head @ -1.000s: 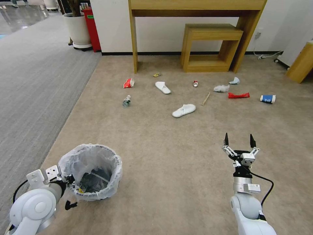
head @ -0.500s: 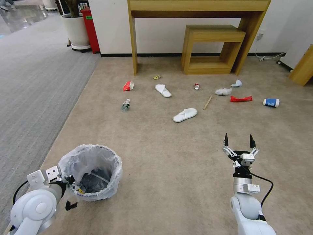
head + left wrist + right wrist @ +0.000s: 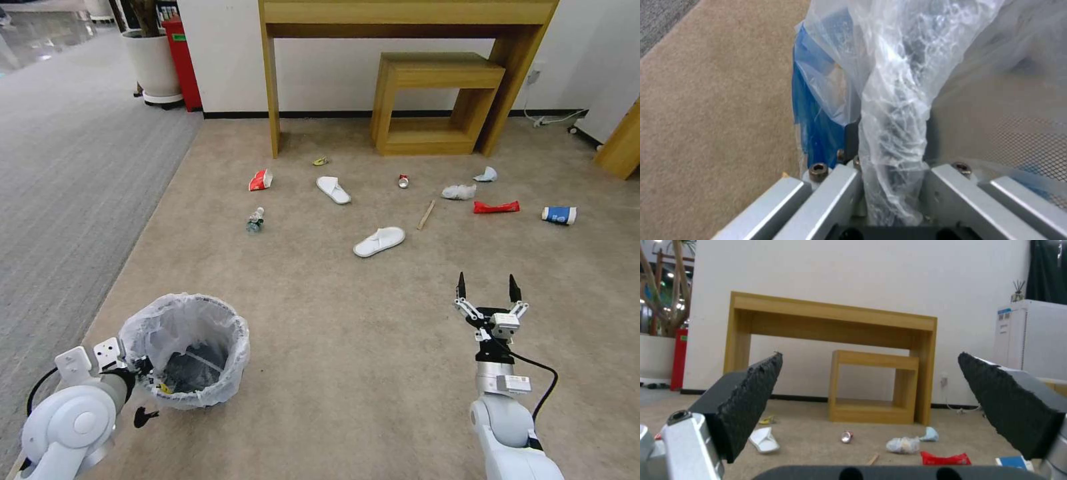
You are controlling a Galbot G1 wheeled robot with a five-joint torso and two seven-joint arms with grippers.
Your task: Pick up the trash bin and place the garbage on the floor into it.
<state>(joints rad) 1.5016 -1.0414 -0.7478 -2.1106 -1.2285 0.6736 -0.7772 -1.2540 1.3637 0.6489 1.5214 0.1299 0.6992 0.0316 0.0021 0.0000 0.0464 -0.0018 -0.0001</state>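
The trash bin (image 3: 183,350), round and lined with a crinkled white bag, is at the lower left of the head view. My left gripper (image 3: 137,372) is shut on its near rim. The left wrist view shows the fingers (image 3: 835,186) pinching bag and rim (image 3: 893,140), with the blue wall beside them. My right gripper (image 3: 487,285) hangs open over the beige floor (image 3: 347,347), well short of the garbage. That includes two white slippers (image 3: 379,241), a carton (image 3: 261,179), a bottle (image 3: 255,219), a can (image 3: 403,181), a stick (image 3: 425,215), tissues (image 3: 459,192), a red wrapper (image 3: 496,207) and a blue cup (image 3: 559,215).
A tall wooden desk (image 3: 407,13) with a low wooden shelf (image 3: 433,100) under it stands against the far wall behind the litter. Grey striped carpet (image 3: 60,180) runs along the left. A plant pot (image 3: 150,63) is at the far left, more wooden furniture (image 3: 620,147) at the right.
The whole view has shifted: the camera has moved nearer the desk and the litter sits lower in the picture. Both grippers keep their poses, the left still holding the bin.
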